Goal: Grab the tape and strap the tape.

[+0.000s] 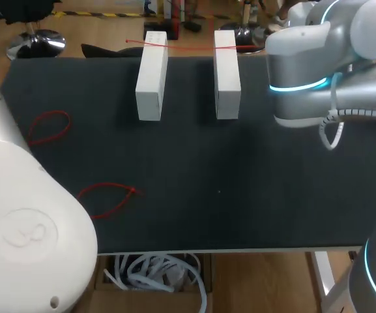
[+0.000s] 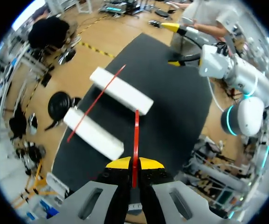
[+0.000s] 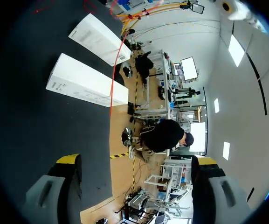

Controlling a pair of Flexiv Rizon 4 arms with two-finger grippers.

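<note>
Left gripper [image 2: 134, 163]: we're clamping it hard on the red tape [image 2: 135, 135], with a yellow tip pressing on each side.
Red tape: it's sticking straight out ahead of the fingers, pointing toward the right white block.
Right gripper [image 3: 136, 161]: we're holding it spread wide with nothing between the fingers, out beyond the right white block [image 1: 227, 75] from the left white block.
Second red tape [image 1: 181, 44]: it's lying across the left white block's far end and bridging over to its neighbour.
Red loops [image 1: 47, 127]: two are resting on the table [image 1: 240, 195], left of the left white block.
</note>
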